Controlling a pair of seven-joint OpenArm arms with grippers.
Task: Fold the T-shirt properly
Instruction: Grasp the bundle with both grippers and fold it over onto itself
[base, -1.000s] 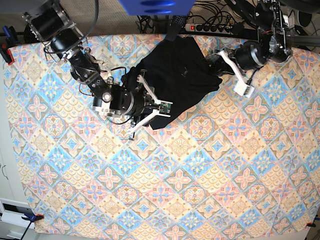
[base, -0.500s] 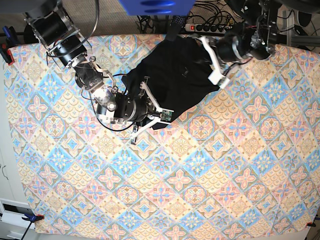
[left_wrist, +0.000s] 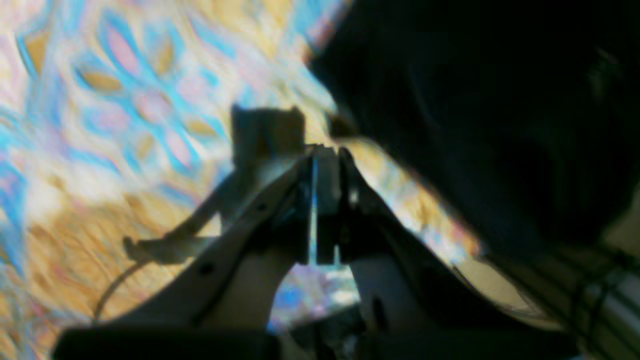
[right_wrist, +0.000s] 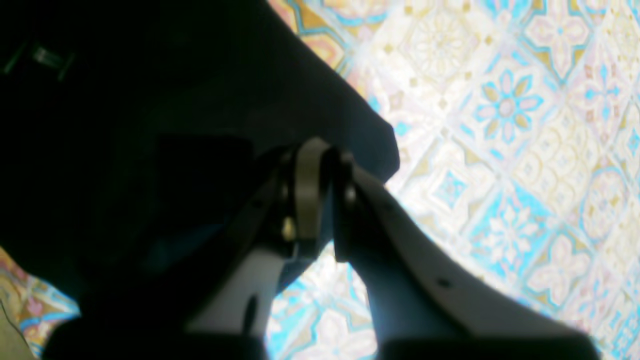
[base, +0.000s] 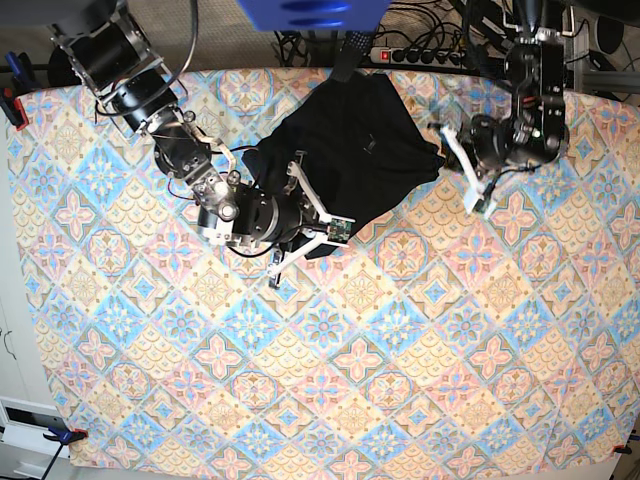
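The black T-shirt (base: 350, 150) lies bunched at the back middle of the patterned tablecloth (base: 400, 360). My right gripper (base: 333, 228) is at the shirt's front edge. In the right wrist view its jaws (right_wrist: 320, 150) are closed, with black fabric (right_wrist: 150, 125) around and under them, near a fabric corner (right_wrist: 385, 155). My left gripper (base: 480, 205) is to the right of the shirt, over bare cloth. In the left wrist view it (left_wrist: 320, 147) is shut and empty, with the shirt (left_wrist: 500, 125) to its upper right. This view is blurred.
A power strip with cables (base: 420, 55) lies off the table's front left corner. A blue object (base: 310, 12) sits at the top. A red clamp (base: 10, 105) grips the left edge. The table's edges frame the cloth.
My left gripper swung off the shirt's back right edge, moving right and toward the front, and is now beside the shirt. My right gripper shifted slightly forward at the shirt's front edge.
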